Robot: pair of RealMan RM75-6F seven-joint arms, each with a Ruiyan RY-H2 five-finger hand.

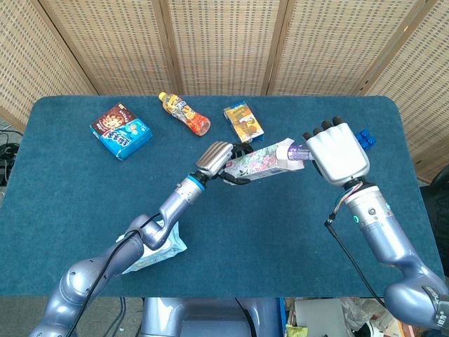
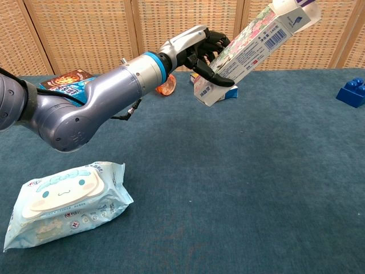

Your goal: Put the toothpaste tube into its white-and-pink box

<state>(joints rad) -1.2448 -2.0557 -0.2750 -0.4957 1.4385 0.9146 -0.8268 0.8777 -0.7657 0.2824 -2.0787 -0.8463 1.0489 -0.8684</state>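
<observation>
My left hand (image 1: 217,160) grips the white-and-pink box (image 1: 261,161) near its closed end and holds it in the air, open end toward the right. My right hand (image 1: 337,153) holds the white and purple toothpaste tube (image 1: 297,149) level, and the tube's white end sits at the box's open mouth. In the chest view the left hand (image 2: 201,50) holds the box (image 2: 254,44) tilted up to the right, and the tube's end (image 2: 290,4) shows at the box's top flaps. How far the tube is inside is hidden. The right hand is outside the chest view.
At the back of the blue table (image 1: 70,196) lie a blue snack box (image 1: 121,130), an orange bottle (image 1: 184,112) and a yellow carton (image 1: 243,122). A pack of wet wipes (image 2: 63,200) lies front left. A blue toy block (image 2: 353,91) sits far right.
</observation>
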